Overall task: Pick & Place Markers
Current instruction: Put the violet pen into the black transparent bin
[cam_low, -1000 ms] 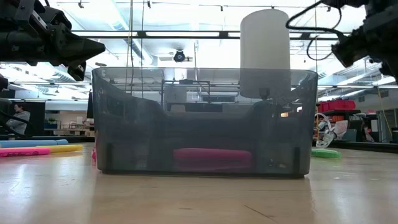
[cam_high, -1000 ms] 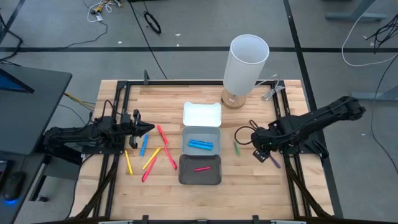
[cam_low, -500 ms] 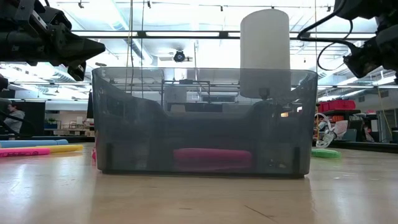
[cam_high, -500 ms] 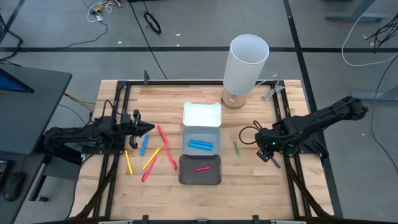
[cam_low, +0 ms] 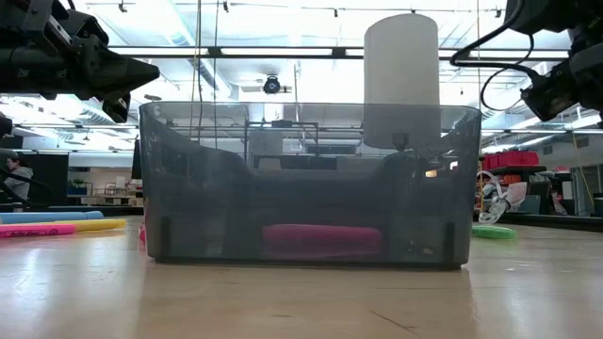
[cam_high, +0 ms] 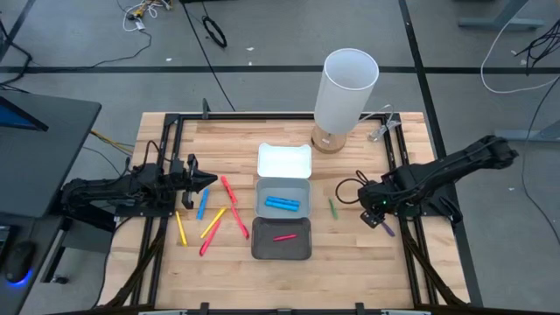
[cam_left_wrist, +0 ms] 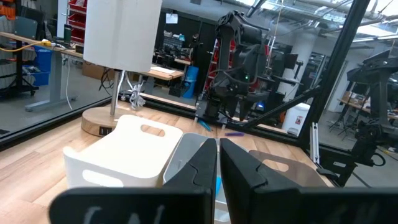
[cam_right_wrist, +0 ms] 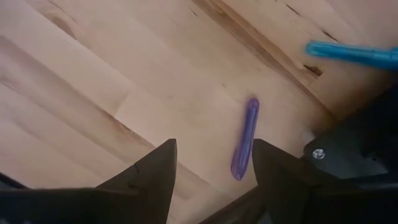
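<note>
My right jaws hang spread over the thin purple plastic marker at the wrist frame's centre-right on the wooden tabletop; I should straddle it squarely before descending. Left jaws clenched, empty.

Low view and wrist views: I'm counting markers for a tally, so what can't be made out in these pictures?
- Low view: the grey tray fills the middle, hiding the white tray and most loose markers.
- Right wrist view: the blue marker is cut off by the picture's edge.
- Left wrist view: the shut left gripper covers the trays' contents.
</note>
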Robot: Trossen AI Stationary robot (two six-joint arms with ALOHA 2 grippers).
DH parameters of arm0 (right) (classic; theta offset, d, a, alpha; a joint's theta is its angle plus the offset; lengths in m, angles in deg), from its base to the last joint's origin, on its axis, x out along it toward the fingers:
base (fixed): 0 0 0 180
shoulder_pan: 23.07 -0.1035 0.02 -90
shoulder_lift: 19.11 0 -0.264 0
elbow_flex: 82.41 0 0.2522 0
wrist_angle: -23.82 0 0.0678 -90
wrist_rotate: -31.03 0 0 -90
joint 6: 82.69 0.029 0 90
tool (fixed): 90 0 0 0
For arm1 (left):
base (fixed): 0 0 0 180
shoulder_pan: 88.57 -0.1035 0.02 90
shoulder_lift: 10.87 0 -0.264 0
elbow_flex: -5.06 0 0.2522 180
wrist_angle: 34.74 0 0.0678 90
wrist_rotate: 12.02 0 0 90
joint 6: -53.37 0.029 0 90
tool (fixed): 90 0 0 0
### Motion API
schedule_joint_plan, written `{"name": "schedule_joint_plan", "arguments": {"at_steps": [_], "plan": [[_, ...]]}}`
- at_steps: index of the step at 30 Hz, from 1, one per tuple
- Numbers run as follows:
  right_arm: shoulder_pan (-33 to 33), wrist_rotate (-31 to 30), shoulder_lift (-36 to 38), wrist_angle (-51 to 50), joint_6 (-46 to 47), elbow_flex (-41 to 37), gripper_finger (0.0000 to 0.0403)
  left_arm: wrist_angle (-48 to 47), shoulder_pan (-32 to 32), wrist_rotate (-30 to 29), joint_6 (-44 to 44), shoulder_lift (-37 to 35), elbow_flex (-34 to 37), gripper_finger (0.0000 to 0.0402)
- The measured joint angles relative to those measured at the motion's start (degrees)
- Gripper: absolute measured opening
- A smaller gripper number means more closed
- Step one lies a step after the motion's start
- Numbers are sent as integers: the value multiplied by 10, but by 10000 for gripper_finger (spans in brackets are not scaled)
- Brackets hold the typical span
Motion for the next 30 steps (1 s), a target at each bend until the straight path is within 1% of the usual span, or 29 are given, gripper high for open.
{"name": "schedule_joint_plan", "arguments": {"at_steps": [10,17,21,30], "plan": [[-32,0,-64,0,2,0,210,0,0,0,0,0,0,23],[-34,-1,-106,21,1,-22,210,0,0,0,0,0,0,23],[-34,-11,-116,36,4,-30,210,0,0,0,0,0,0,23],[-34,-11,-122,57,10,-47,210,0,0,0,0,0,0,23]]}}
